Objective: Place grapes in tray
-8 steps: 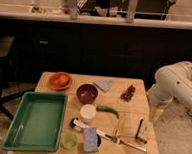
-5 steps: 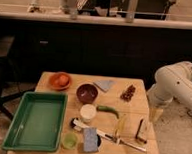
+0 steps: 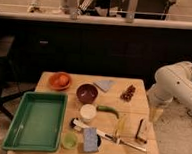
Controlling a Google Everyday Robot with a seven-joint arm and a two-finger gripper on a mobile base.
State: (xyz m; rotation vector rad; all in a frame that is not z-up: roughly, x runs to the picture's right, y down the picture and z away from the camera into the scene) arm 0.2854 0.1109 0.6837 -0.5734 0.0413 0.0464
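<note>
The surface is a pale wooden top with a smooth face. The grapes lie on its far right part as a small dark, knobby bunch, well apart from the tray, which is a green rectangular plastic basin with a raised rim at the near left. The claw hangs at the end of a thick, rounded white arm, just beside the right edge of the surface and to the near right of the grapes, not touching them; whether it is open or closed I cannot tell. Left of the grapes sits a round dark bowl, and further left an orange bowl. A folded bluish piece, perhaps a cloth, lies between the dark bowl and the grapes.
</note>
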